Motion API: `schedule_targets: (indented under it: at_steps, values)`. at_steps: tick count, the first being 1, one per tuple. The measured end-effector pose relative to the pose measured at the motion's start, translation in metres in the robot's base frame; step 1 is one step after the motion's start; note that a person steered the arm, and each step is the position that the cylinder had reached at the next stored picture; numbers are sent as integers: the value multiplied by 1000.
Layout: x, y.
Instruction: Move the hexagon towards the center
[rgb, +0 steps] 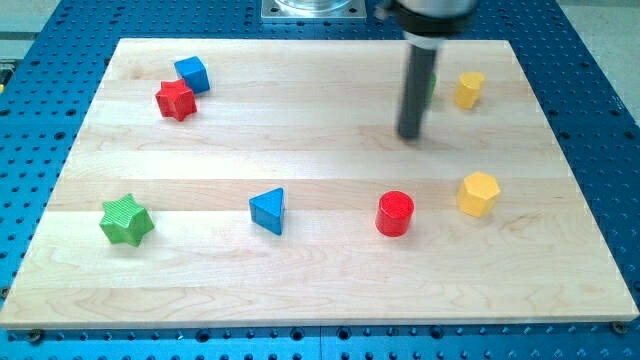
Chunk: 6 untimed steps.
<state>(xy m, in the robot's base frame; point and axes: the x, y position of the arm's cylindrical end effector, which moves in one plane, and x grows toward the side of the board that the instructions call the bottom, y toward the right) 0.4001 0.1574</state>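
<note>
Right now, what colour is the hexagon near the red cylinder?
Yellow; the hexagon shows clearly in the camera view, right of the red cylinder.

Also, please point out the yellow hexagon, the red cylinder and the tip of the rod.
yellow hexagon (479, 192): camera view, on its top face.
red cylinder (395, 212): camera view, on its upper side.
my tip (409, 136): camera view, rod's very end.

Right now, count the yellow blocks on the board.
2. One yellow block sits at the view's top right, right of my tip; the yellow hexagon sits lower right, beside the red cylinder.
</note>
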Motion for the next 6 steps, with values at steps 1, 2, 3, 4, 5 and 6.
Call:
schedule_targets:
  at_steps: [1,2,3,4,5,6]
  values:
    - [21,126]
    - [100,99]
    - [103,15]
    - [87,-73]
    - [83,-136]
    - [81,-142]
